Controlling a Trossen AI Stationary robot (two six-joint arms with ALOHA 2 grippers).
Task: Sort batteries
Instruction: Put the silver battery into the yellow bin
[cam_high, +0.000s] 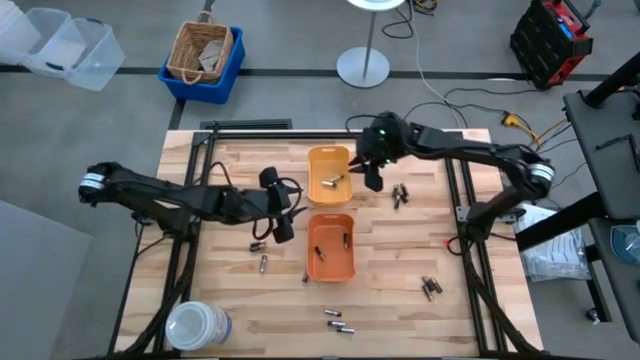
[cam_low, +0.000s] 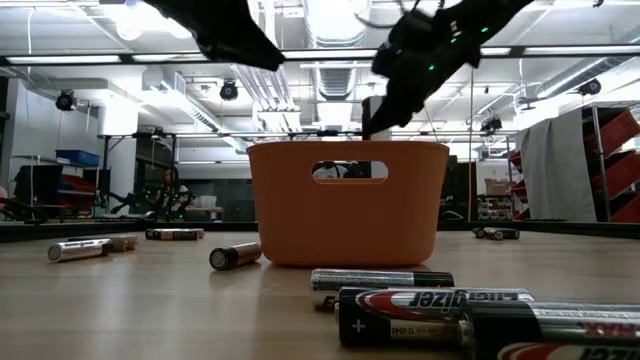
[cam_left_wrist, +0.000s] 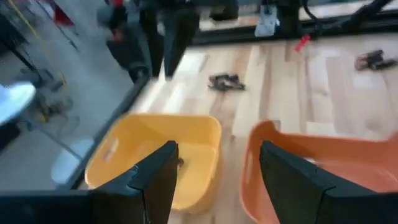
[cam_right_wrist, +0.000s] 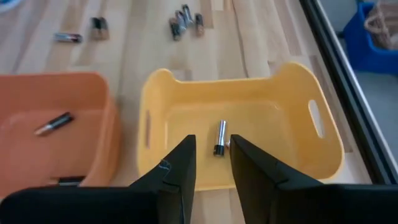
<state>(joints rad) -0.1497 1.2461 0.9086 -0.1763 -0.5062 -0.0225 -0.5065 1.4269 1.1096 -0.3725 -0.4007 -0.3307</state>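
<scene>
Small grey-silver batteries (cam_high: 431, 288) lay scattered across the wooden tabletop (cam_high: 400, 310): a clump near the right edge, three at the front (cam_high: 339, 325), a few left of the trays (cam_high: 262, 263), and another cluster (cam_high: 400, 194) beside the right arm. Two batteries (cam_right_wrist: 219, 137) rested inside the yellow-orange tray (cam_high: 329, 177), and at least two lay in the orange tray (cam_high: 330, 247) just in front of it. These cylinders looked hard, smooth and light, likely to roll or slip, so a pinch across the middle of the barrel seemed the safest hold. The right claw (cam_right_wrist: 208, 163) hung at the right rim of the yellow-orange tray, its fingers slightly parted and holding nothing, the batteries lying in the tray beyond them. The left claw (cam_left_wrist: 214, 180) hovered near the left side of the orange tray, spread open and empty. The tabletop was pale planked wood in a black frame, with a white lidded tub (cam_high: 197, 327) at its front left corner. Beyond it stood a blue bin (cam_high: 232, 58) holding a wicker basket, a clear plastic box, a white lamp base and a red-and-black tool case on a grey floor.
</scene>
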